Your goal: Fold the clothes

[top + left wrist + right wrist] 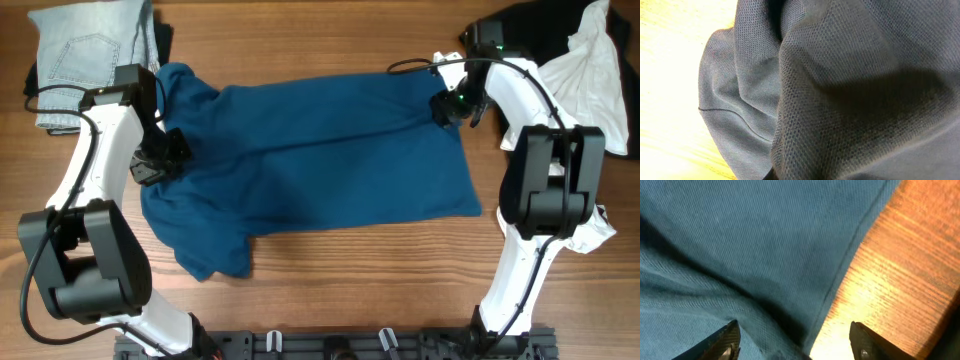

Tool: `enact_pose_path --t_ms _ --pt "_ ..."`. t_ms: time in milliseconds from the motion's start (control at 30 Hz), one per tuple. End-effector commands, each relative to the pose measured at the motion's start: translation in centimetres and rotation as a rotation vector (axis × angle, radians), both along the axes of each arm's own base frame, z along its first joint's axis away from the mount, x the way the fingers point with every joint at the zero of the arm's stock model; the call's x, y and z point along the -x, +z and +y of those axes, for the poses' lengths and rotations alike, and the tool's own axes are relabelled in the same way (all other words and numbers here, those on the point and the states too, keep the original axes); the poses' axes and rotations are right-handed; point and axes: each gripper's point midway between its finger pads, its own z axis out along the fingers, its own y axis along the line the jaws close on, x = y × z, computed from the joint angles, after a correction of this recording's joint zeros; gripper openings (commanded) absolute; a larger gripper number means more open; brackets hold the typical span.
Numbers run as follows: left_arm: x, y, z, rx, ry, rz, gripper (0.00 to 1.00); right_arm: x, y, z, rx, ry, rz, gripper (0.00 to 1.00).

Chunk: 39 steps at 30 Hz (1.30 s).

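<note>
A blue shirt (pixel 320 150) lies spread across the middle of the wooden table, its left part rumpled and a sleeve pointing toward the front left. My left gripper (pixel 160 158) holds the shirt's left part raised above the table. In the left wrist view bunched cloth (pixel 840 100) fills the frame and hides the fingers, with none showing at the open positions, so it looks shut on the shirt. My right gripper (pixel 445 105) is at the shirt's far right corner. In the right wrist view it (pixel 795 345) is open, its fingers straddling the shirt's hem (pixel 740 240), one over cloth and one over wood.
Folded light jeans (pixel 85 45) lie at the far left corner on a dark garment. A white garment (pixel 600 80) and a black garment (pixel 530 25) are piled at the far right. The table's front edge carries a black rail (pixel 330 345).
</note>
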Motion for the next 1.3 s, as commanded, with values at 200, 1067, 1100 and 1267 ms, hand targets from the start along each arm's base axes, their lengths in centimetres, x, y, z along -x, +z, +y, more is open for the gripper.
enact_pose_path --t_ms 200,1067,1100,1267 --pt "-0.6 1.0 0.5 -0.014 0.014 -0.035 0.04 0.8 0.0 0.5 -0.036 -0.027 0.029 0.04" --pt "-5.1 8.0 1.5 -0.066 -0.023 -0.268 0.86 4.2 8.7 1.1 -0.321 -0.278 0.067 0.72" --pt "-8.1 8.8 1.9 -0.093 -0.064 -0.387 0.86 3.3 8.9 1.9 -0.335 -0.256 0.032 0.72" --pt "-16.1 7.8 2.0 -0.132 -0.272 -0.616 0.89 1.7 9.3 4.2 -0.338 -0.199 -0.030 0.71"
